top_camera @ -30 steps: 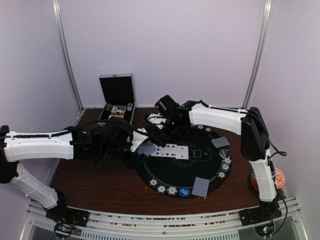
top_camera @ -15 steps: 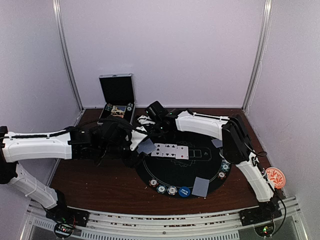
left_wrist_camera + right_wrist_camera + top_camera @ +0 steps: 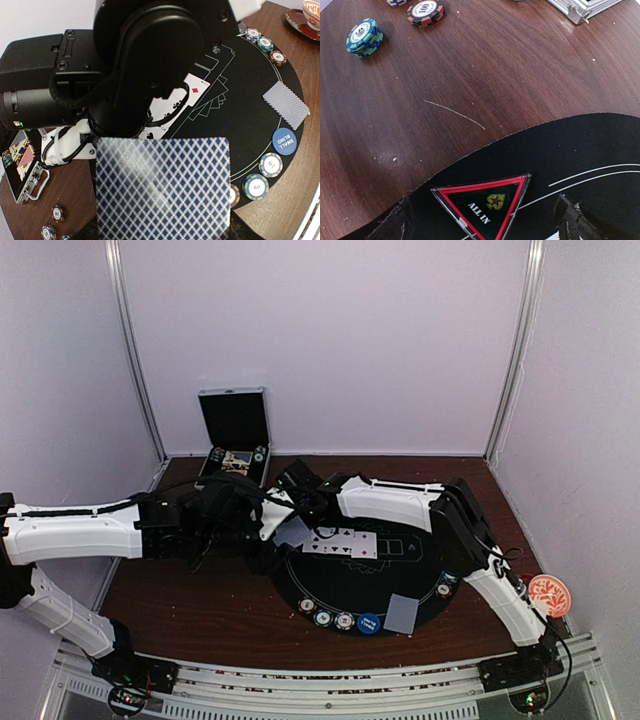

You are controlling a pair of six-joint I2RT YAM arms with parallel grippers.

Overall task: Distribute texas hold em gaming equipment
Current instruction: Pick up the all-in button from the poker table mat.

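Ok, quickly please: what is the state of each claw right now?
Left claw: closed on a card.
Right claw: open, holding nothing, over the triangle marker.

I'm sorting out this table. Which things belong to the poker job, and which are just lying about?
Job: poker chips, ALL IN triangle, SMALL BLIND button, blue-backed card, face-up cards, open kit case.
Lying about: red floral cup and saucer.
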